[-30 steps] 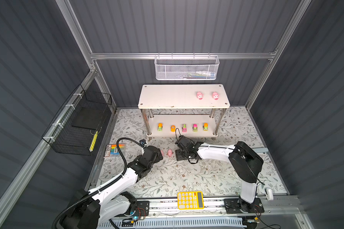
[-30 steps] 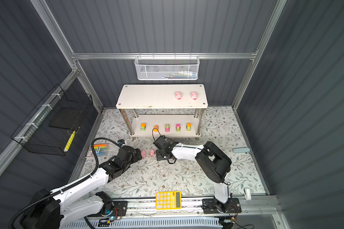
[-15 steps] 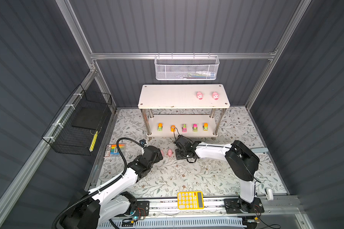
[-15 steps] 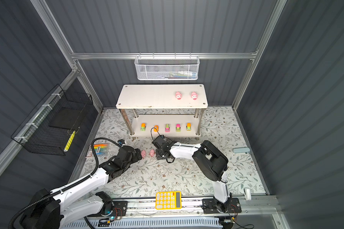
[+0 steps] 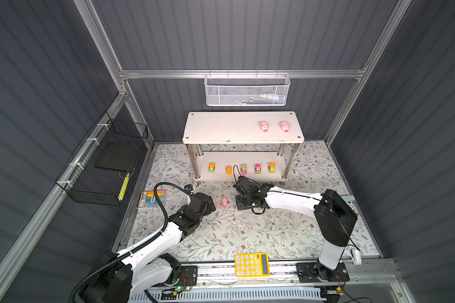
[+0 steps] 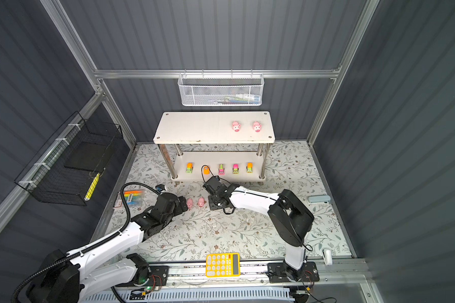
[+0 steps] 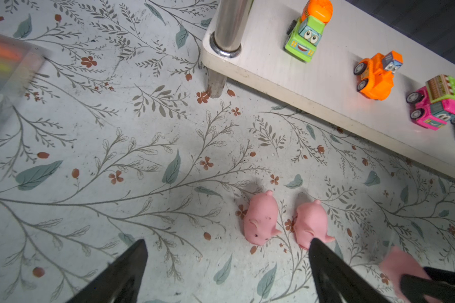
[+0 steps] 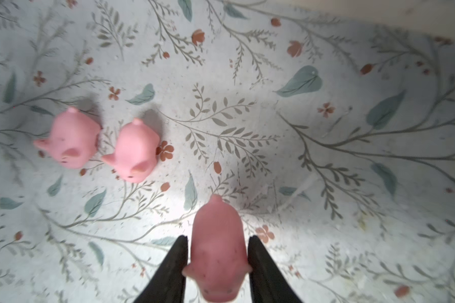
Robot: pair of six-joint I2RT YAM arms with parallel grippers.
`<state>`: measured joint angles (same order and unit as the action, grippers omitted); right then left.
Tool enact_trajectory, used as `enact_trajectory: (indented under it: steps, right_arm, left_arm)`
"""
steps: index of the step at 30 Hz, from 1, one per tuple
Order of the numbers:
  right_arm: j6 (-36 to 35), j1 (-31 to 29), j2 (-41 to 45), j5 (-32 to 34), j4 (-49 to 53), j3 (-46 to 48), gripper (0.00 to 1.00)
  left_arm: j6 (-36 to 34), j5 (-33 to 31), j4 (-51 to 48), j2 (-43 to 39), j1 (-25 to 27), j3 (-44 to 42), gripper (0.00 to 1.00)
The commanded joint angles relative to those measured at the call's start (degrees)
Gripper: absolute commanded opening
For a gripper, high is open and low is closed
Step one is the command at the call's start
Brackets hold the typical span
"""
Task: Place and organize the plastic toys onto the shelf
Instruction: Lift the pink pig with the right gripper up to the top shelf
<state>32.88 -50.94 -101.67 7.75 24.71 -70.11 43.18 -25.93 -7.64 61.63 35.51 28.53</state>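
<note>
The left gripper [image 7: 227, 241] gapes wide and empty above the floral worktop [image 7: 90, 183], just short of two smooth pink pigs [image 7: 260, 220] standing side by side. The right gripper [image 8: 218, 237] pinches a third pig [image 8: 218, 262] by its flanks. Behind them, the white shelf [image 5: 221, 128] carries five bright vehicles [image 5: 244, 169] in a row on its lower board. Two further pigs [image 5: 264, 126] stand towards the right end of its top board.

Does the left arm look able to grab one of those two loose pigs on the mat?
Likely yes: one pig lies just ahead of its open jaws, with only bare mat between.
</note>
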Motion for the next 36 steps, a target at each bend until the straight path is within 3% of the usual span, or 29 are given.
enact_trajectory:
  steps: [1, 10, 20, 27, 36]
  right_arm:
    - [-2.41, -0.03, 4.76, 0.90, 6.21, -0.14, 0.38]
    - [-5.99, 0.05, 14.90, -0.95, 15.78, -4.32, 0.35]
    - [-8.44, -0.01, 20.54, -0.24, 28.87, -16.72, 0.35]
    - [-10.66, -0.04, 19.48, 1.81, 34.59, -27.74, 0.34]
    - [-15.22, 0.43, 13.07, 8.00, 38.04, -48.38, 0.34]
  left_arm:
    - [0.77, 0.26, 0.84, 0.23, -0.35, -0.50, 0.96]
    - [0.74, 0.79, 2.01, 1.05, -0.37, -0.50, 0.96]
    - [0.46, 0.49, 2.18, 1.47, -0.39, -0.45, 0.96]
    - [0.26, 0.70, 2.28, 1.93, -0.46, -0.13, 0.96]
    - [0.33, 0.71, 2.62, 1.71, -0.44, -0.67, 0.96]
